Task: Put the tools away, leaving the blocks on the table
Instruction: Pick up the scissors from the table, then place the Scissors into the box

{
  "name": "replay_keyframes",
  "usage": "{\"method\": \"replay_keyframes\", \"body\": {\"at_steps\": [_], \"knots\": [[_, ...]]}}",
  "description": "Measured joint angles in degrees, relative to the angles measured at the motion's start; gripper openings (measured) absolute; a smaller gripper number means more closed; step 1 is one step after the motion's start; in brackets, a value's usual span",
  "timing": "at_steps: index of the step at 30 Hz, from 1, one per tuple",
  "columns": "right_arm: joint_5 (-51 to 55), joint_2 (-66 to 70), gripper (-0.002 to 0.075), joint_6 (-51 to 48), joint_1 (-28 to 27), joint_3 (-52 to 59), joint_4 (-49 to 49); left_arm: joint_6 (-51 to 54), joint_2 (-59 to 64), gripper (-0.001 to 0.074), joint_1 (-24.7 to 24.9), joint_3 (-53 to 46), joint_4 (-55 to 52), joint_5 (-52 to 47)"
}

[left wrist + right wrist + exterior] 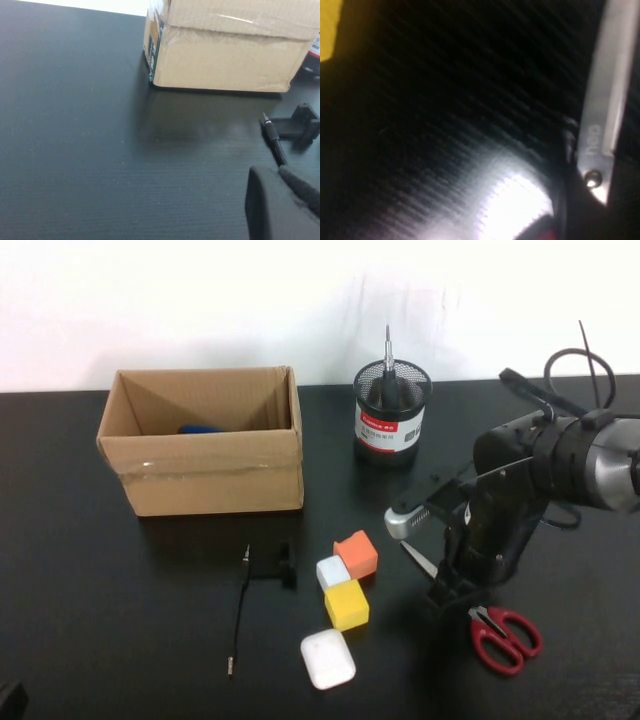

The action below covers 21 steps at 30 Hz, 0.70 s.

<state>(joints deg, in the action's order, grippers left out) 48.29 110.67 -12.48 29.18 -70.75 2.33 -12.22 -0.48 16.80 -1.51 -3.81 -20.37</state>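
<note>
The red-handled scissors [497, 628] lay flat on the black table [100, 620] at roughly four o'clock of the scene, blades [602, 110] pointing toward ten o'clock. The right gripper [452, 592] was down over the blades just beside the pivot; its jaws were shut, but whether they were pinching the steel could not be told. At the table's centre sat the orange block [357, 553], white block [332, 571] and yellow block [347, 604], clustered and touching, with a white case [328, 658] at six o'clock of them. The thin black rod [239, 612] lay at nine o'clock of the blocks. The black-handled tool [388, 375] stood upright in the mesh cup [391, 420] at twelve o'clock, beside a cardboard box [205, 465]. The left gripper [280, 205] was held above the table at seven o'clock, its jaws shut.
</note>
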Motion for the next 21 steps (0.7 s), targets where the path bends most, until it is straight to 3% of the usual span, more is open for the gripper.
{"method": "replay_keyframes", "body": {"at_steps": [7, 11, 15, 21], "knots": [[3.11, -6.73, -0.0003, 2.35, 0.0, -7.66, 7.84, 0.0, 0.0, 0.0003, 0.0, 0.0, 0.0, 0.0], [3.25, -10.89, -0.0003, -4.8, 0.73, -16.23, 7.75, 0.0, 0.0, 0.0003, 0.0, 0.0, 0.0, 0.0], [4.23, -11.3, -0.0003, -13.85, 3.81, -26.29, 7.57, 0.0, 0.0, 0.0003, 0.0, 0.0, 0.0, 0.0], [-4.63, -7.58, -0.0004, -14.99, 10.02, -37.43, 10.37, 0.0, 0.0, 0.0003, 0.0, 0.0, 0.0, 0.0]]}}
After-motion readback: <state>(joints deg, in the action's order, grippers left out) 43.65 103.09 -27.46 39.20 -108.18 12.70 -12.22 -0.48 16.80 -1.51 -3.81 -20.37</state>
